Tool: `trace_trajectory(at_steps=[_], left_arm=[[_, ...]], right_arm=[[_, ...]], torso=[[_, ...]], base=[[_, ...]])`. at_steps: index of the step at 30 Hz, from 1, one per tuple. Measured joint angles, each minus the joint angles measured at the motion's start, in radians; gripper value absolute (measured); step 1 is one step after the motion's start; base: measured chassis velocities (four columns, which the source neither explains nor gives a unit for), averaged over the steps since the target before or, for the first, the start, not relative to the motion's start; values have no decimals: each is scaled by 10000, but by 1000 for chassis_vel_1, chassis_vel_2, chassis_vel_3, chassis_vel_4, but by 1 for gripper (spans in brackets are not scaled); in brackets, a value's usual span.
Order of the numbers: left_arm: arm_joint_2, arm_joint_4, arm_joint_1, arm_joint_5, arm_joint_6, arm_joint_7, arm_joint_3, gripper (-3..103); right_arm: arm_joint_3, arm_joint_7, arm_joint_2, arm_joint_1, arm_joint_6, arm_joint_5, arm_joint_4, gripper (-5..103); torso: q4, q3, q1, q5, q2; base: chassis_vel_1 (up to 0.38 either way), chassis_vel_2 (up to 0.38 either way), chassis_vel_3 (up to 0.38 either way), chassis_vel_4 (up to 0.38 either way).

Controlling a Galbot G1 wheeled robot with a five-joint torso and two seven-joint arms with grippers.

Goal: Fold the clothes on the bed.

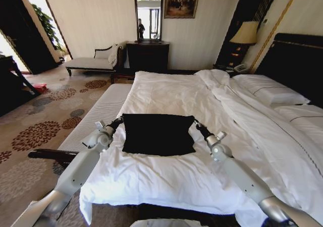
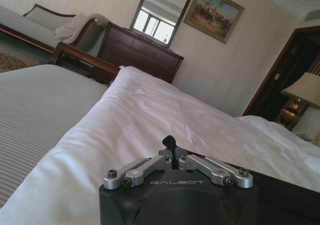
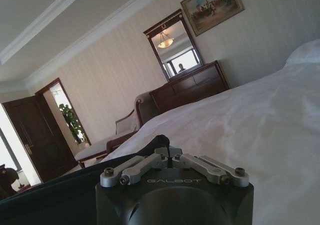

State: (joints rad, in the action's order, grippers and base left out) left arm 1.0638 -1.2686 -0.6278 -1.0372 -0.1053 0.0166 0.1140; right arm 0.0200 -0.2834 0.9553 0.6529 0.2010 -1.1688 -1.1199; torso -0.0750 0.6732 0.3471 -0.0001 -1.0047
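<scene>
One black T-shirt [image 1: 158, 134], two tools pinching its far corners, left tool [image 1: 120, 119], right tool [image 1: 196, 124]

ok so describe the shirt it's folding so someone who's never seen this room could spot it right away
Start at the big white bed against the dark headboard and look to its near end. A black T-shirt is held up there, the left gripper and right gripper pinching its far corners. It is the one dark patch against the white bedding.
</scene>
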Motion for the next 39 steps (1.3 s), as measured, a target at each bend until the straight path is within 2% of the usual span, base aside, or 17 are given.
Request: trace_trajectory(at_steps=[2,8,16,18,19,23,27,32,39], left_arm=[[277,580,205,373,335,-173,-146,1],[386,948,270,653,656,-359,-274,1],[-478,22,-148,746,1316,-817,-301,1],[-877,-524,-586,855,1820,-1098,-277,1],[-877,-524,-586,855,1820,-1098,-277,1],[-1223,-1228,-1423,951,2582,-1711,-58,1],[-1366,-1632,-1996,999,2877,-2165,111,1],[-1723,-1978,-2822,1054,2929,-2755,263,1],[-1961,-1985,-3525,1290,2927,-2916,436,1]], right_arm=[[-317,-104,218,-375,80,222,674,0],[-634,-126,435,-665,137,555,1227,0],[-326,102,-28,46,303,541,-381,0],[58,220,-237,796,524,558,-1291,0],[58,220,-237,796,524,558,-1291,0],[784,358,-369,2242,742,706,-2241,0],[1203,352,-454,3052,778,873,-2708,0],[1578,228,-609,3996,872,1224,-3120,0],[1742,199,-628,4694,925,1489,-3525,0]], torso=[[-3,0,0,1,0],[-2,0,-1,1,0],[-3,-3,-4,0,0],[0,-4,-6,-1,-1],[0,-4,-6,-1,-1],[-3,-5,-6,1,-1],[-3,-5,-6,1,-1],[-3,-6,-7,1,-2],[-2,-4,-6,0,-2]], base=[[0,0,0,0],[0,0,0,0],[0,0,0,0],[0,0,0,0],[0,0,0,0],[0,0,0,0],[0,0,0,0],[0,0,0,0],[0,0,0,0]])
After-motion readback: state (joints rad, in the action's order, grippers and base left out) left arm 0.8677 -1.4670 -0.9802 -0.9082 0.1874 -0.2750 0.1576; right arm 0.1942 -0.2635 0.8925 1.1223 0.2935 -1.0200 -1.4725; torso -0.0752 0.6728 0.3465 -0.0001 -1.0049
